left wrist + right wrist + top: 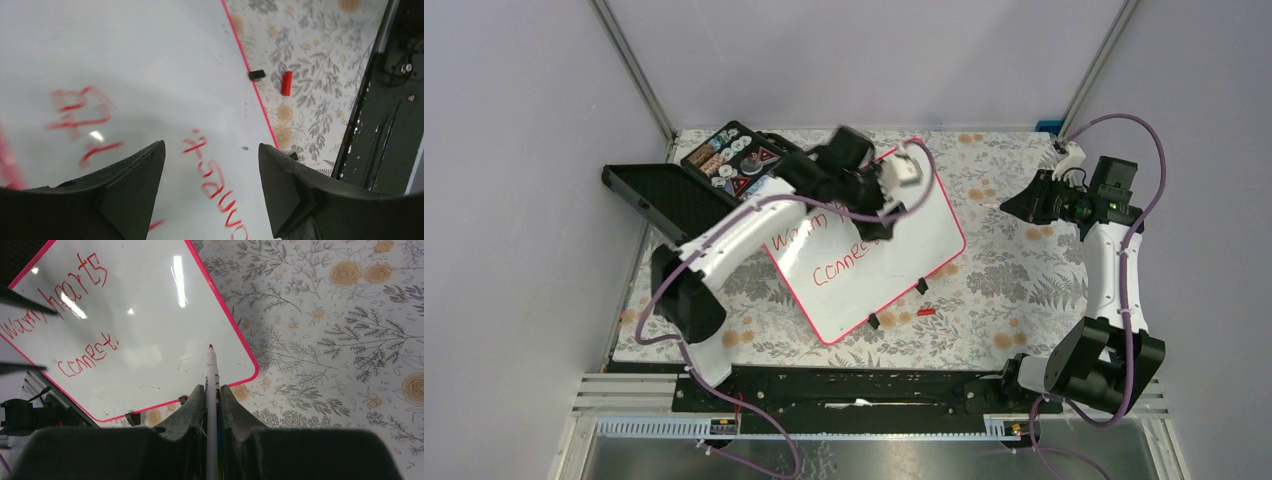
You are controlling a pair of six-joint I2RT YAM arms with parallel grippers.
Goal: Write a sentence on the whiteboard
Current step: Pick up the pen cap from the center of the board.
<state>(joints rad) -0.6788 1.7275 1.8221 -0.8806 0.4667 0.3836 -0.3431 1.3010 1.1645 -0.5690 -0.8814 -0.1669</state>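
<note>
The whiteboard point(894, 270) lies tilted on the flowered table, with a pink-red rim and black clips on its near edge. The sentence point(824, 258) is in red marker, "Warm hearts" above "connect" point(87, 360). My left gripper point(211, 160) hovers open over the board point(150, 60), just above the word "connect" point(220, 185), with nothing between its fingers. Off the board's right side, my right gripper point(212, 390) is shut on a white red-tipped marker point(211, 367), whose tip points at the board's corner point(240, 365). In the top view the right gripper point(1014, 205) is raised over the table.
A red marker cap point(926, 312) lies on the table near the board's front edge, also in the left wrist view as the cap point(286, 83). An open black case point(729, 160) of small items and its lid point(659, 195) sit at the back left. The black base rail point(385, 125) runs along the near edge.
</note>
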